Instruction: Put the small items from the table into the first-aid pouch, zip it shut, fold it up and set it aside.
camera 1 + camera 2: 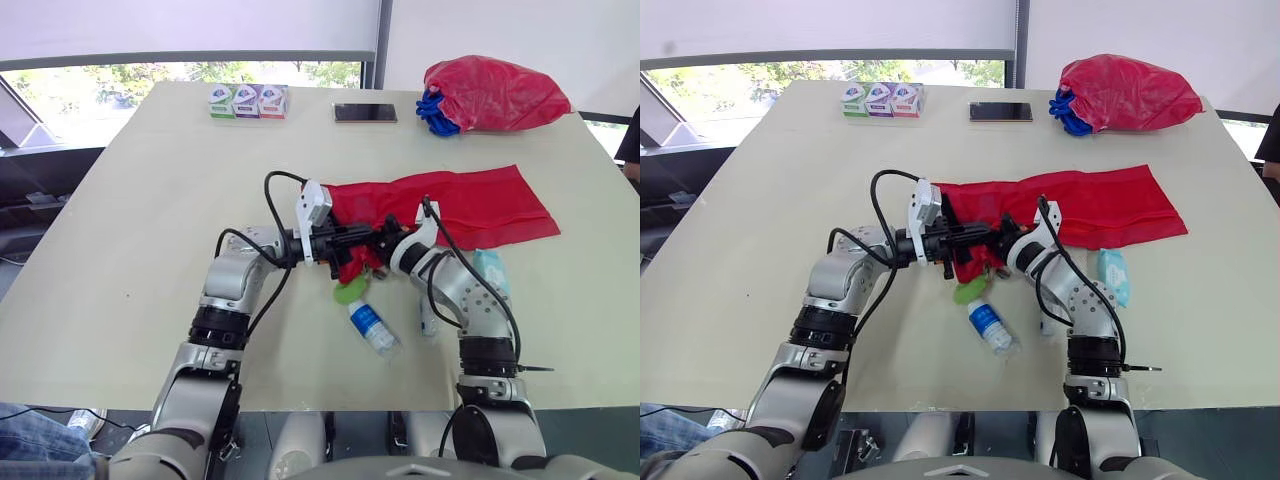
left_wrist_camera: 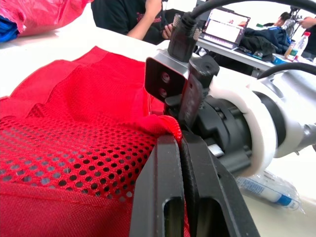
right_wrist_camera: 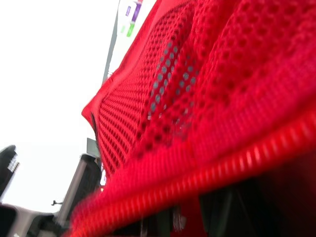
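Observation:
The red mesh first-aid pouch (image 1: 470, 205) lies spread across the middle of the table, and its near-left edge is bunched and lifted. My left gripper (image 1: 352, 240) is shut on that edge; in the left wrist view the fingertips (image 2: 168, 148) pinch the mesh (image 2: 74, 148). My right gripper (image 1: 383, 240) meets it from the right, slightly open at the same edge, with the zip band (image 3: 207, 168) across its view. Below them lie a green round item (image 1: 350, 292), a small bottle (image 1: 373, 328), a white tube (image 1: 428, 320) and a pale blue tissue pack (image 1: 490, 270).
At the back right sits a red bag (image 1: 495, 93) with blue material poking out. A phone (image 1: 365, 112) and three small boxes (image 1: 248, 101) lie along the far edge. A person (image 1: 632, 140) is at the right edge.

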Robot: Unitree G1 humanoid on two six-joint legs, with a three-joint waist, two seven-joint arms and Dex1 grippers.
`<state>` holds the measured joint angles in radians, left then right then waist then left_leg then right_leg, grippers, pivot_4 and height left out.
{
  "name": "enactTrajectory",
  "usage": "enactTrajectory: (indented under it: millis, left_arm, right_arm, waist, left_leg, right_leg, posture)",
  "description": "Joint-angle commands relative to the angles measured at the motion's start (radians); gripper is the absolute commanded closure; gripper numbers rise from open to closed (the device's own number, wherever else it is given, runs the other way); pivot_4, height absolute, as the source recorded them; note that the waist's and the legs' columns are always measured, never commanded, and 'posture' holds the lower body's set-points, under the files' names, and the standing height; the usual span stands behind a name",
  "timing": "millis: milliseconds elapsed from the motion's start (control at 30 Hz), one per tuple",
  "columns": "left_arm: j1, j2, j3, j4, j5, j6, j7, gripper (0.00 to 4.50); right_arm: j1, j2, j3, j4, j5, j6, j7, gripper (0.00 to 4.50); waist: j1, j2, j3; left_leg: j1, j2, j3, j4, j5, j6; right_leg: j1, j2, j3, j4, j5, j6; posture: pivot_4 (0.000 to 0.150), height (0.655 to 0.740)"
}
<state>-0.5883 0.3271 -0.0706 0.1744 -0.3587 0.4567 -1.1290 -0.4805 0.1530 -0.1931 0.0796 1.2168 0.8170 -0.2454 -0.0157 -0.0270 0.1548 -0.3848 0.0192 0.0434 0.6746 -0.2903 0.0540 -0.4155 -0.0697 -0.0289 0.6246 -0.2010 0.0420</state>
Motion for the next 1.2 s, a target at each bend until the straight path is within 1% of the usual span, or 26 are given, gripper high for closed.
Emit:
enactTrajectory:
  millis: [33,67,100,133,167,200,233,267,400,733,767,800,867,900,933,967,1200]
  left_arm:
    - [-0.006,0.003,-0.019,-0.026,-0.019,-0.011,-0.017,4.48]
    - [-0.011,0.005,-0.015,-0.014,-0.015,-0.019,-0.016,4.5]
    - [-0.019,0.008,-0.01,0.002,-0.01,-0.03,-0.015,4.5]
    - [-0.026,0.012,-0.006,0.017,-0.006,-0.04,-0.014,4.5]
    - [-0.031,0.014,-0.004,0.026,-0.003,-0.047,-0.014,4.5]
    - [-0.039,0.017,0.0,0.042,0.0,-0.057,-0.013,4.5]
    - [-0.048,0.02,0.004,0.06,0.004,-0.068,-0.011,4.5]
    - [-0.062,0.026,0.01,0.087,0.011,-0.086,-0.011,4.5]
    - [-0.101,0.042,0.019,0.17,0.024,-0.141,-0.014,4.5]
    - [-0.137,0.058,0.001,0.25,0.022,-0.195,-0.034,4.5]
    - [-0.139,0.057,-0.001,0.253,0.021,-0.197,-0.034,4.5]
    - [-0.141,0.056,-0.003,0.255,0.021,-0.199,-0.034,4.5]
    - [-0.142,0.055,-0.006,0.255,0.02,-0.201,-0.033,4.5]
    - [-0.142,0.054,-0.007,0.256,0.02,-0.202,-0.033,4.5]
    - [-0.142,0.054,-0.006,0.257,0.021,-0.202,-0.033,4.5]
    - [-0.142,0.054,-0.006,0.257,0.021,-0.202,-0.032,4.5]
    - [-0.135,0.062,-0.003,0.255,0.024,-0.203,-0.036,4.5]
  right_arm:
    - [-0.03,0.027,0.01,-0.034,-0.011,-0.009,0.026,3.9]
    - [-0.025,0.026,0.014,-0.039,-0.012,-0.003,0.028,3.36]
    - [-0.019,0.022,0.018,-0.046,-0.013,0.007,0.026,2.92]
    - [-0.015,0.018,0.021,-0.051,-0.018,0.016,0.024,2.6]
    - [-0.013,0.016,0.022,-0.055,-0.023,0.022,0.023,2.38]
    - [-0.008,0.011,0.027,-0.063,-0.031,0.029,0.025,1.79]
    - [-0.003,0.006,0.03,-0.071,-0.036,0.036,0.025,1.59]
    - [0.008,-0.008,0.039,-0.089,-0.042,0.051,0.025,1.28]
    - [0.049,-0.057,0.062,-0.151,-0.057,0.111,0.02,1.28]
    - [0.075,-0.085,0.052,-0.19,-0.068,0.13,0.012,1.28]
    - [0.074,-0.083,0.054,-0.19,-0.07,0.128,0.012,2.0]
    - [0.074,-0.079,0.055,-0.19,-0.073,0.127,0.012,2.25]
    - [0.074,-0.072,0.055,-0.191,-0.08,0.128,0.013,3.3]
    - [0.074,-0.07,0.055,-0.192,-0.083,0.129,0.013,3.61]
    - [0.075,-0.069,0.054,-0.192,-0.085,0.13,0.014,4.15]
    - [0.076,-0.068,0.054,-0.192,-0.088,0.13,0.015,4.44]
    - [0.077,-0.09,0.05,-0.219,-0.083,0.159,0.024,4.44]
  waist:
    - [0.0,0.0,0.0]
    - [0.0,0.0,0.0]
    - [0.0,0.0,0.0]
    - [0.0,0.0,0.0]
    - [0.0,0.0,0.0]
    - [0.0,0.0,0.0]
    - [0.001,0.0,0.0]
    - [0.002,0.0,0.0]
    - [0.003,0.0,0.0]
    - [0.002,0.0,0.0]
    - [0.001,0.0,0.0]
    - [-0.001,0.0,0.0]
    - [-0.004,0.0,0.0]
    - [-0.003,0.0,0.0]
    - [-0.002,0.0,0.0]
    - [-0.001,0.0,0.0]
    - [-0.001,0.0,0.0]
  left_leg:
    - [0.0,0.0,0.0,0.0,0.0,0.0]
    - [0.0,0.0,0.0,0.0,0.0,0.0]
    - [0.0,0.0,0.0,0.0,0.0,0.0]
    - [0.0,0.0,0.0,0.0,0.0,0.0]
    - [0.0,0.0,0.0,0.0,0.0,0.0]
    - [0.0,0.0,0.0,0.0,0.0,0.0]
    - [0.0,0.0,0.0,0.0,0.0,0.0]
    - [0.0,0.0,0.0,0.0,0.0,0.0]
    - [0.0,-0.001,0.0,0.0,0.0,0.0]
    - [0.0,-0.001,0.0,0.0,0.0,0.0]
    - [0.0,-0.001,0.0,0.0,0.0,0.0]
    - [0.0,-0.001,0.0,0.0,0.0,0.0]
    - [0.0,-0.001,0.0,-0.001,0.0,0.0]
    - [0.0,0.0,-0.001,-0.001,0.0,0.0]
    - [-0.001,0.0,-0.001,-0.001,0.0,0.0]
    - [-0.001,0.0,-0.001,-0.001,0.0,0.0]
    - [-0.001,-0.001,-0.001,-0.001,0.0,0.0]
  right_leg:
    - [0.0,0.0,0.0,0.0,0.0,0.0]
    - [0.0,0.0,0.0,0.0,0.0,0.0]
    - [0.0,0.0,0.0,0.0,0.0,0.0]
    - [0.0,0.0,0.0,0.0,0.0,0.0]
    - [0.0,0.0,0.0,0.0,0.0,0.0]
    - [0.0,0.0,0.0,0.0,0.0,0.0]
    - [0.0,0.0,0.0,0.0,0.0,0.0]
    - [0.0,0.0,0.0,0.0,0.0,0.0]
    - [0.0,-0.001,0.0,0.0,0.0,0.0]
    - [0.0,0.0,0.0,-0.001,0.0,0.0]
    - [0.0,0.0,0.0,-0.001,0.0,0.0]
    - [0.0,0.0,0.0,-0.001,0.0,0.0]
    - [0.0,0.0,0.001,0.0,0.0,0.0]
    - [0.0,0.0,0.0,0.0,0.0,0.0]
    - [-0.001,0.0,-0.001,0.0,0.0,0.0]
    - [-0.001,0.0,0.0,0.0,0.0,0.0]
    - [-0.001,0.0,0.0,-0.001,0.0,0.0]
  posture:
    - [0.15,0.74]
    - [0.15,0.74]
    - [0.15,0.74]
    - [0.15,0.74]
    - [0.15,0.74]
    - [0.15,0.74]
    - [0.15,0.74]
    - [0.15,0.74]
    - [0.15,0.74]
    - [0.15,0.74]
    - [0.15,0.74]
    - [0.15,0.74]
    - [0.15,0.74]
    - [0.15,0.74]
    - [0.15,0.74]
    - [0.15,0.74]
    - [0.15,0.74]
